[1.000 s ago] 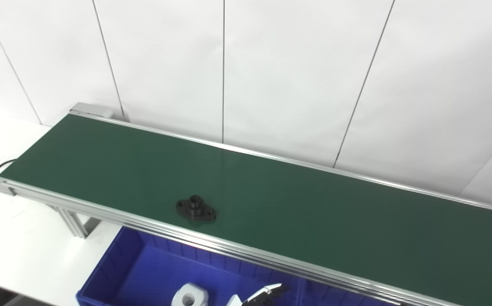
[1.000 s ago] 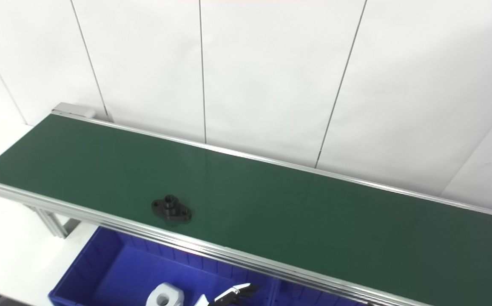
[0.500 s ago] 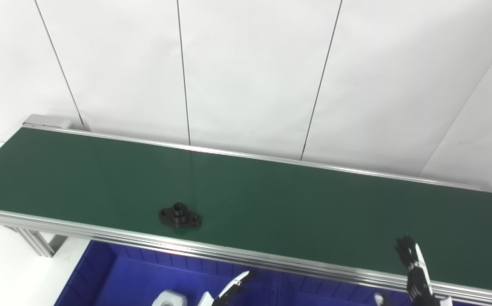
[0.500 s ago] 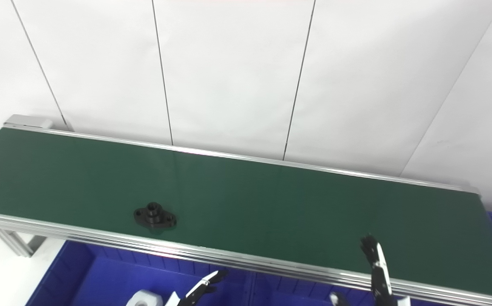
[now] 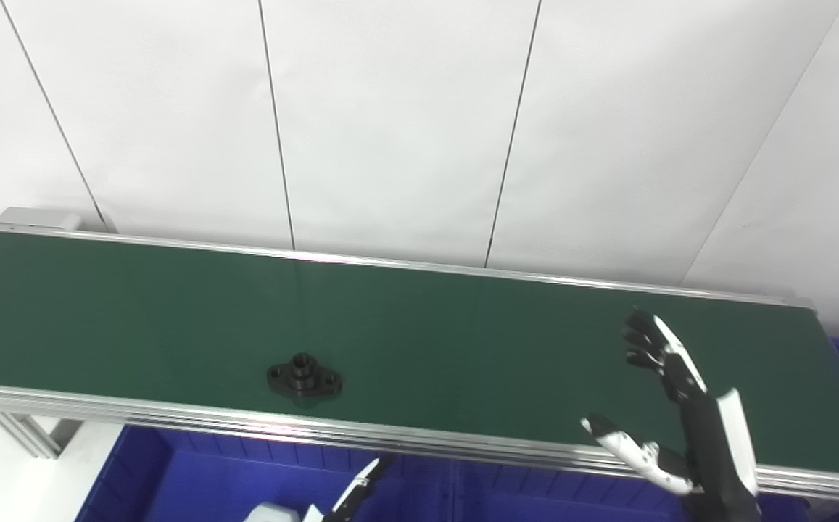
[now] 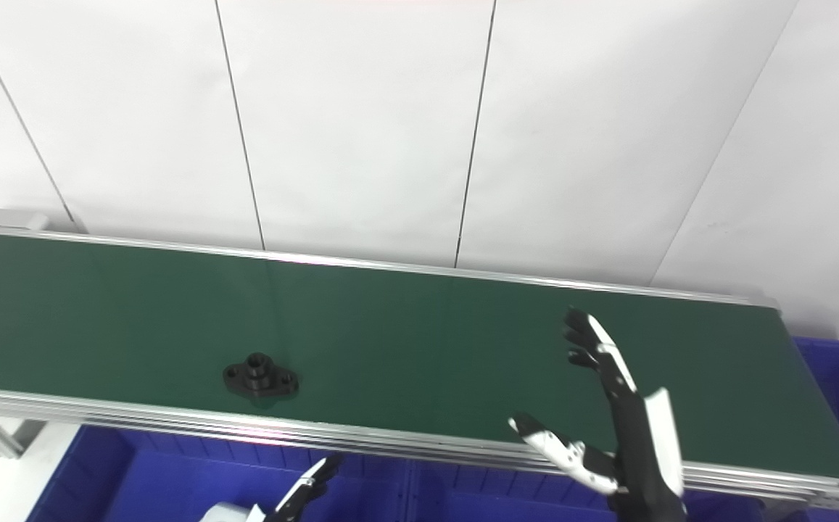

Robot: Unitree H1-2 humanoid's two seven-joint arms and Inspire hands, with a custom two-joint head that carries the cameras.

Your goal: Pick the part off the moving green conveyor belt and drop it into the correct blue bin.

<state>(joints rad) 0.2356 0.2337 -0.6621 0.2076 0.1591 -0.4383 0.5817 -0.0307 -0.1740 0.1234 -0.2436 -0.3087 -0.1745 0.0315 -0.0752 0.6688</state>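
- The black flanged part lay lower left of centre on the green conveyor belt.
- The right hand, lower right, was spread and empty; it should intercept from above.
- The left hand, bottom edge: state could not be told.

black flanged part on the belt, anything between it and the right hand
Nothing visible. Only bare green conveyor belt lies between the black flanged part and the raised, open right hand; the hand hovers well to the part's right.
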